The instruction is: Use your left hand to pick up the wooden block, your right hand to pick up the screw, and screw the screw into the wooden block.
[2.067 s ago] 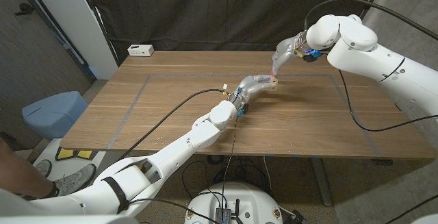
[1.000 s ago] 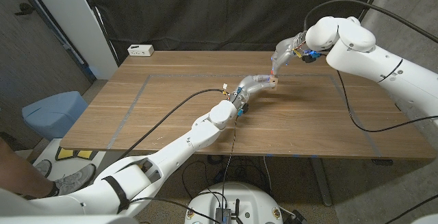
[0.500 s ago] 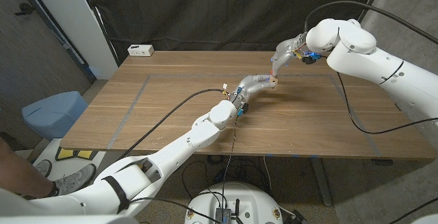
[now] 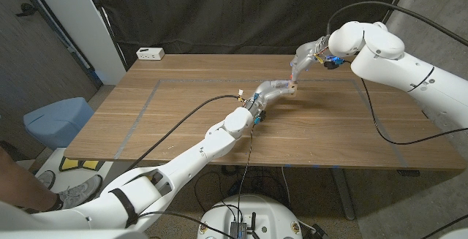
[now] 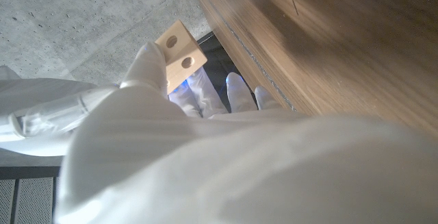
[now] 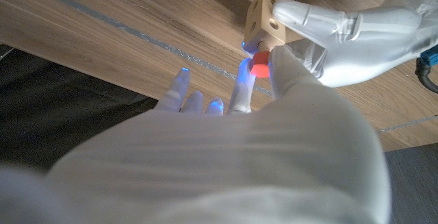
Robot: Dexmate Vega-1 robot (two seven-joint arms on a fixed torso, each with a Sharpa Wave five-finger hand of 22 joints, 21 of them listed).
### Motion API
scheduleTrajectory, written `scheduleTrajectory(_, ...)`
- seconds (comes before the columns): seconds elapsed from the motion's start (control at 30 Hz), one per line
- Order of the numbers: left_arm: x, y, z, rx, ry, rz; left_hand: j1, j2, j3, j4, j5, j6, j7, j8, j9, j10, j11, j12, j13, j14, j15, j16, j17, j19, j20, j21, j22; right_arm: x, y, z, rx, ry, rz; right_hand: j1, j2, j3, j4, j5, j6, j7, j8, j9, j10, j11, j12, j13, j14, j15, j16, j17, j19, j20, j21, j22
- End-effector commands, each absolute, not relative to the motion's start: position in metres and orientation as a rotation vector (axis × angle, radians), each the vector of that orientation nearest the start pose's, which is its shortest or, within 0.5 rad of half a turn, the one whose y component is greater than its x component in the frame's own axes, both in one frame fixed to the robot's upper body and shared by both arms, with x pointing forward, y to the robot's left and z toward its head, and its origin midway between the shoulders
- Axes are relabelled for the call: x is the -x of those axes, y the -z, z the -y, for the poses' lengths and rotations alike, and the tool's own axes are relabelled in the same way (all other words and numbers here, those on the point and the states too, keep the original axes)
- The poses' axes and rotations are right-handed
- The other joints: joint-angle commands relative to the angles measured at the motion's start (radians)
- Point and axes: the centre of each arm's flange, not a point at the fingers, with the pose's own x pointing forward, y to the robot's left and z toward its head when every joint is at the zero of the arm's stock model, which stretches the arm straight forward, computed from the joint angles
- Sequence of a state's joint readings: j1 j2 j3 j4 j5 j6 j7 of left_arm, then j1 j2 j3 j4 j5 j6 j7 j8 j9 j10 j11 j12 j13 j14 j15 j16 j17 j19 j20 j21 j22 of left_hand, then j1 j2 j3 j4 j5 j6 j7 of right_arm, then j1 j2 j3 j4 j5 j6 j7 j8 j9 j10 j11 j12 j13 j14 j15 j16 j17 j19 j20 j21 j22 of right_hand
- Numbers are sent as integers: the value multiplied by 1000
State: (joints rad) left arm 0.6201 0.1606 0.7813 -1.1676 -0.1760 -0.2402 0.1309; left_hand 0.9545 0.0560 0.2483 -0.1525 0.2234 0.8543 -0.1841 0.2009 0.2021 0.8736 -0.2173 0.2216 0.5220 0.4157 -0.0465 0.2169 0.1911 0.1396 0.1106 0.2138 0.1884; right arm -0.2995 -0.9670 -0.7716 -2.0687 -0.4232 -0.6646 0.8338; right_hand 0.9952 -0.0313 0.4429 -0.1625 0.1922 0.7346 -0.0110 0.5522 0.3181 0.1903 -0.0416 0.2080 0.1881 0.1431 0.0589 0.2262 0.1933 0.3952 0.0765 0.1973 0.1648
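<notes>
My left hand (image 4: 272, 88) holds a small pale wooden block (image 4: 291, 87) above the table's far middle. The block (image 5: 180, 54) shows two round holes in the left wrist view, held at my left hand's (image 5: 157, 114) fingertips. My right hand (image 4: 301, 58) reaches down to the block from behind it. In the right wrist view a red-headed screw (image 6: 260, 64) is pinched by my right hand (image 6: 274, 107) and sits against the block's (image 6: 263, 20) far side, beside my left hand (image 6: 349, 35). The screw's shaft is hidden.
The wooden table (image 4: 190, 115) carries a grey tape rectangle (image 4: 150, 100). A white power strip (image 4: 150, 52) lies at the far left corner. A blue bin (image 4: 55, 118) stands on the floor at the left. A person's leg and shoe (image 4: 33, 188) show at the lower left.
My right arm has shifted slightly at the wrist and elbow. The hands and block stay in the same place.
</notes>
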Motion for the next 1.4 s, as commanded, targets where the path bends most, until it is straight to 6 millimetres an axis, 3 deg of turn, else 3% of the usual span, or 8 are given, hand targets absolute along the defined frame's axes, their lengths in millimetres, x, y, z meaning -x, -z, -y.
scheduleTrajectory(0.03, -640, 28, 10, -336, 483, 654, 8, 14, 4, 4, 5, 18, 9, 10, 5, 6, -2, 6, 12, 9, -63, -2, 1, 1, 7, 6, 4, -537, -157, 218, 1578, -233, 133, 5, 10, -2, 5, -3, 17, -1, 10, 2, 16, -3, 5, 4, 16, -1, 9, 3, 14, -2, 5, 5)
scheduleTrajectory(0.7, -639, 26, 11, -340, 495, 656, 6, 15, 4, 5, 5, 19, 8, 10, 5, 6, -2, 5, 12, 11, -63, -3, 0, 2, 8, 6, 4, -532, -152, 219, 1583, -190, 137, -24, 27, -18, 21, -5, 62, 4, 30, -6, 73, -14, 9, 4, 54, -27, 16, 4, 42, -5, 6, 4)
scheduleTrajectory(1.4, -639, 29, 10, -339, 497, 653, 6, 15, 7, 4, 6, 19, 9, 10, 4, 6, -1, 5, 13, 16, -65, -3, -1, 4, 6, 7, 4, -530, -148, 217, 1613, -146, 119, -107, 38, -57, 54, -15, 124, 6, 44, -23, 134, -21, 11, 3, 87, -51, 17, 3, 63, -11, 3, 5)
